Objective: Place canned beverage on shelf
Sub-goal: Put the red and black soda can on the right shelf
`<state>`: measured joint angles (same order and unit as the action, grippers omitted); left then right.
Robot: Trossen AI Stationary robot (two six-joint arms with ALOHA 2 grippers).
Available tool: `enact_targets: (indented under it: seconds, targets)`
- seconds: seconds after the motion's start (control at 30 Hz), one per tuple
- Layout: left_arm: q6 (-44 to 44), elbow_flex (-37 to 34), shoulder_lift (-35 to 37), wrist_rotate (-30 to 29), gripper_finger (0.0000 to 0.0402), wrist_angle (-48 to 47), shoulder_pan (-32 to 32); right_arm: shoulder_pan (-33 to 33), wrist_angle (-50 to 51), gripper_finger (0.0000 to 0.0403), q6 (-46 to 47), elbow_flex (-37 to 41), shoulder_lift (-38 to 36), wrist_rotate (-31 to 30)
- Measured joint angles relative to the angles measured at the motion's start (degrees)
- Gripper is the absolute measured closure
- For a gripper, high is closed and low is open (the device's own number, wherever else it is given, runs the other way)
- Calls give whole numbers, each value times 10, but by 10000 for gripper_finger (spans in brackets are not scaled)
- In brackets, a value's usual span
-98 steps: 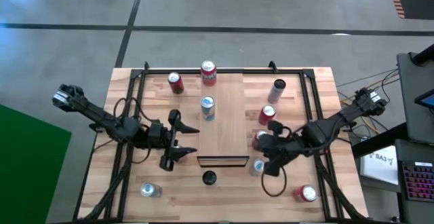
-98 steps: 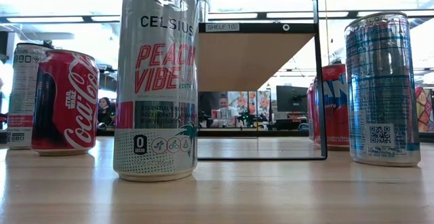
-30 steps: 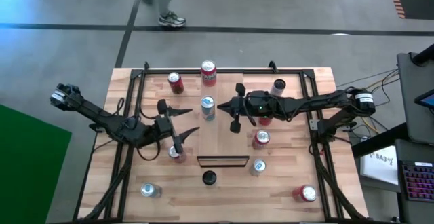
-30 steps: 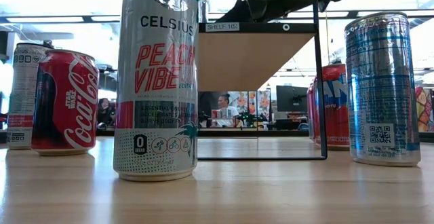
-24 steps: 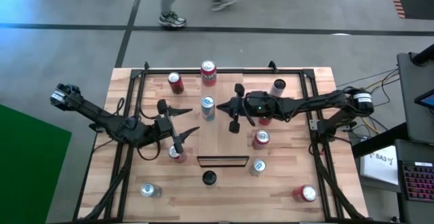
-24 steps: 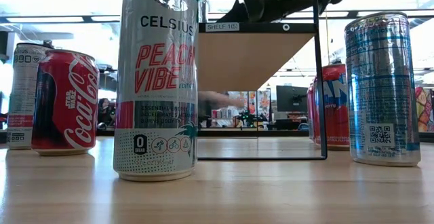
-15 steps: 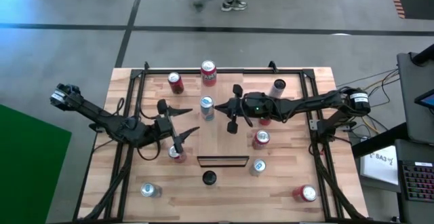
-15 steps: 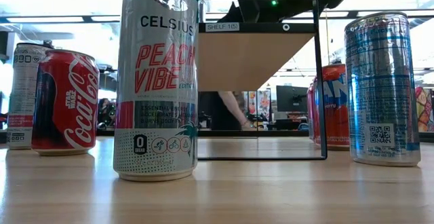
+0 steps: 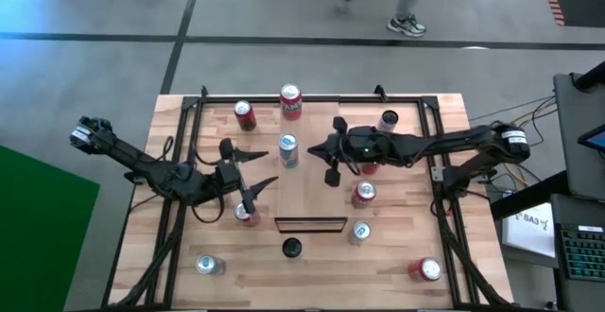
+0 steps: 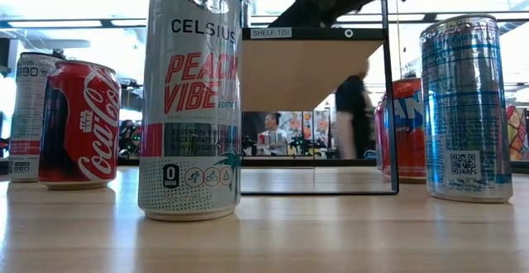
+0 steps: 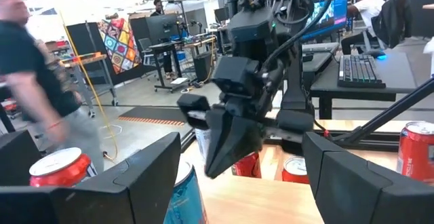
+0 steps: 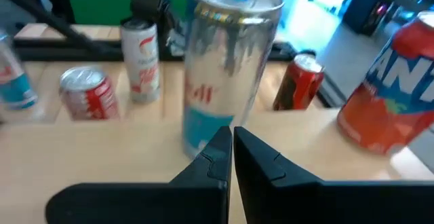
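While I'm looking straight down, my right gripper (image 9: 333, 161) is hovering over the shelf (image 9: 317, 189), pinched together on nothing, just beside the silver-blue can (image 9: 288, 149) standing on that board. My left gripper (image 9: 244, 182) is hovering part open above a red can (image 9: 246, 214) on the worktop (image 9: 444, 113), probably lining up a grab. My right wrist view is showing the same can (image 12: 227, 54) dead ahead, past touching fingertips (image 12: 220, 146).

The high view is looking straight down on the table (image 9: 416, 255); the low view is looking level across it, close behind cans. Both wrist views are facing each other over the shelf (image 9: 312, 175).
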<state>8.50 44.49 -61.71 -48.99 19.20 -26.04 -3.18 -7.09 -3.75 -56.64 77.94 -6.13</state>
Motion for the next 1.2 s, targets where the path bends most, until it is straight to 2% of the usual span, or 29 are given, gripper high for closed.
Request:
enact_targets:
  seconds: [0.13, 0.33, 0.43, 0.63, 0.83, 1.1, 1.2]
  targets:
    - [-4, 5, 0, 0, 122, -9, 0, 17, 62, 394, 17, -11, -31, 0]
    - [-18, 65, -8, 0, 122, -84, 0, 53, 137, 394, 47, -33, -63, 0]
    - [-51, 107, -9, 0, 122, -161, -1, 75, 173, 394, 49, -44, -72, 0]
    - [-175, 189, -22, 0, 122, -369, -2, 115, 268, 394, 79, -70, -92, 1]
    - [-252, 252, -57, 0, 122, -496, -2, 139, 370, 394, 152, -100, -96, 1]
    - [-259, 311, -114, 0, 122, -544, -9, 153, 487, 394, 304, -117, -96, 6]
    - [-248, 320, -128, 0, 122, -546, -17, 166, 516, 394, 353, -117, -96, 27]
